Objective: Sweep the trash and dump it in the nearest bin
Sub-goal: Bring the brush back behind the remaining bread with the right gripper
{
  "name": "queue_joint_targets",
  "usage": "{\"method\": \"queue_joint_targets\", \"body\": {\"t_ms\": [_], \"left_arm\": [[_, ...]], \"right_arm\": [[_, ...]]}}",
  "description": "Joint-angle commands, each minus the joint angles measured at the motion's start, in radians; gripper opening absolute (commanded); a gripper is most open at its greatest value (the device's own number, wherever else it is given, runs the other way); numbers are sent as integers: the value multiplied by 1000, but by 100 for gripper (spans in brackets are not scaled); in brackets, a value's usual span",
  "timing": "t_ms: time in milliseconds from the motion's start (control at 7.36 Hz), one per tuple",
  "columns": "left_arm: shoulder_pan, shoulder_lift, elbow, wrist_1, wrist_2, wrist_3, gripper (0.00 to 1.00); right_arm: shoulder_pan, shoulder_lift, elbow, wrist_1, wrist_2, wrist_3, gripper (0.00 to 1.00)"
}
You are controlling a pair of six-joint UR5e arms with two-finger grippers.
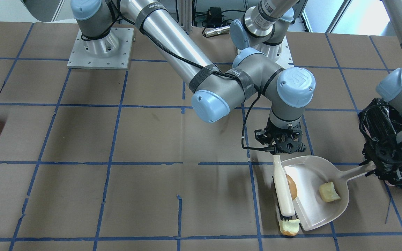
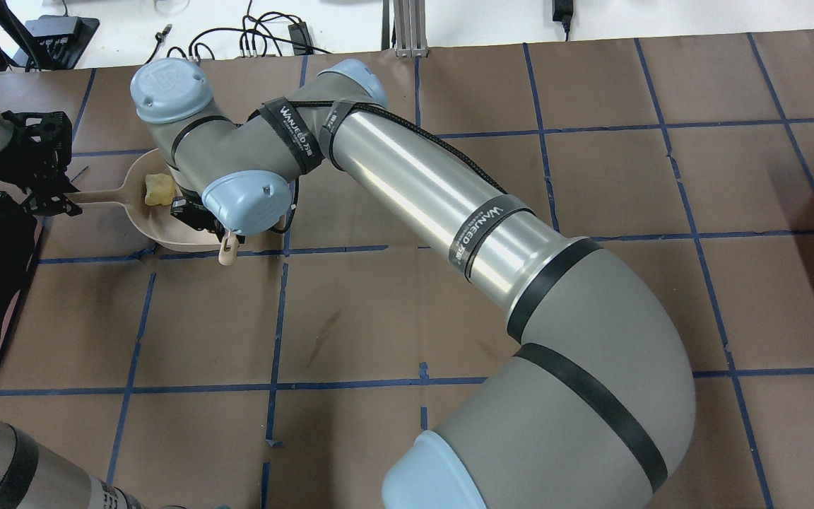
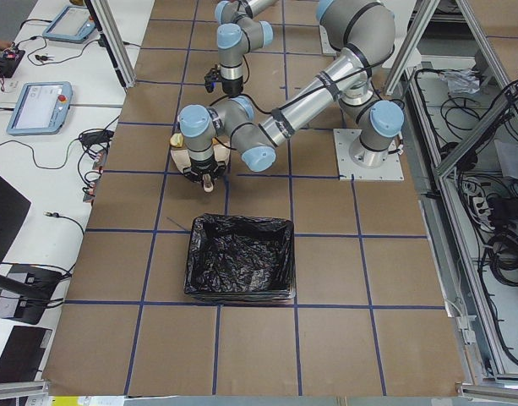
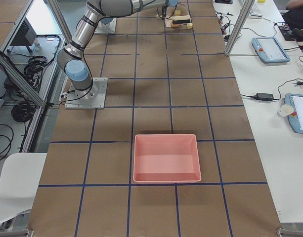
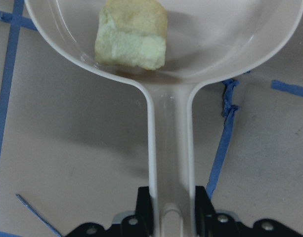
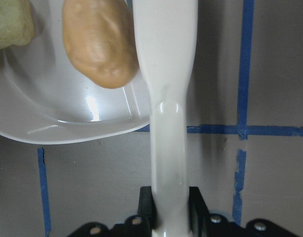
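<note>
Trash is lying in three scraps. A tan lump (image 1: 293, 190) and a crusty chunk (image 1: 329, 192) are sitting inside the one white dustpan (image 1: 309, 205). A pale piece (image 1: 289, 227) is resting on the surface (image 1: 117, 139) just outside the pan's lip, at the bristle end of the single brush (image 1: 284, 195).

The right pincer (image 6: 171, 207) is clamping the brush handle, and the left pincer (image 5: 172, 207) is clamping the dustpan handle.

From overhead, the right arm (image 2: 407, 177) is hiding the lump and the pale piece (only the chunk is showing there). One black-lined bin (image 3: 239, 258) is standing near the pan, showing whole only from the left side. One pink tub (image 4: 166, 158) is sitting well apart.
</note>
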Motion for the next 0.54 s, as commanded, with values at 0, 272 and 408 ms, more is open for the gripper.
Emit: {"method": "queue_joint_targets", "body": {"t_ms": [0,272,408], "left_arm": [[2,1,-5,3,-47,0,1],[2,1,-5,3,-49,0,1],[2,1,-5,3,-49,0,1]], "right_arm": [[-58,4,4,-9,-13,-76,26],[-95,15,3,-15,-18,-123,26],[-101,27,3,-23,-18,-144,26]]}}
